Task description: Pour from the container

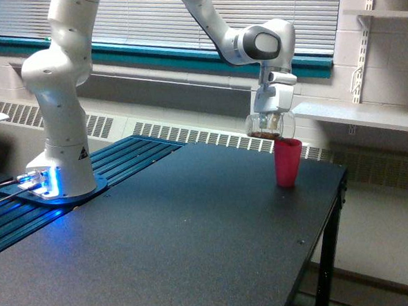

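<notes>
While the arm stands on its base at the exterior view's left, its gripper hangs over the far right part of the dark worktop, fingers clenched on the clear cup. That cup is held in the air, tipped onto its side, with brown material lying along its lower wall. It sits just above and slightly left of the pink cup, its right end over the pink cup's rim; whether the two touch cannot be told. Upright, the pink cup rests on the worktop near the right edge. Behind them run a radiator grille and window blinds.
</notes>
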You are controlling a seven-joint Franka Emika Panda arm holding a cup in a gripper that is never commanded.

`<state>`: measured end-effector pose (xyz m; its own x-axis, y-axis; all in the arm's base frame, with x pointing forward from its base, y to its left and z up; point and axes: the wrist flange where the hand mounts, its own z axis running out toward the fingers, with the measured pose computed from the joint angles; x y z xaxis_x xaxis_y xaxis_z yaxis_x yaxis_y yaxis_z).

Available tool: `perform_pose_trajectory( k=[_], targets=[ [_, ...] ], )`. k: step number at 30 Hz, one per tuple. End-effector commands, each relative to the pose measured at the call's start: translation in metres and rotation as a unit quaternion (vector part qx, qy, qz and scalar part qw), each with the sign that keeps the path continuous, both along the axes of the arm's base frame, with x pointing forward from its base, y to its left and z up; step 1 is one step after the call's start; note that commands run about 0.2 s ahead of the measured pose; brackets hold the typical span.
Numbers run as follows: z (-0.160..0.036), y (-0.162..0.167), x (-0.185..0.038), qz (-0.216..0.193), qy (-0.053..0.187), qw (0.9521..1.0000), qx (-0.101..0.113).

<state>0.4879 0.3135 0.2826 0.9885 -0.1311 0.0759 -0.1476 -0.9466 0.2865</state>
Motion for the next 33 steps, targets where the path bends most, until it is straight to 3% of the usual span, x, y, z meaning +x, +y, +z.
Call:
perform_pose_trajectory(
  k=[1, 9, 22, 33],
  targets=[
    [0.0, 0.0, -0.004, 0.007, 0.012, 0.9999, -0.003],
    [0.0, 0.001, -0.003, 0.015, 0.02, 0.9996, -0.014],
    [0.011, 0.013, 0.009, 0.021, 0.02, 0.9995, -0.007],
    [0.006, 0.016, 0.01, 0.024, 0.032, 0.9991, -0.014]
  ],
)
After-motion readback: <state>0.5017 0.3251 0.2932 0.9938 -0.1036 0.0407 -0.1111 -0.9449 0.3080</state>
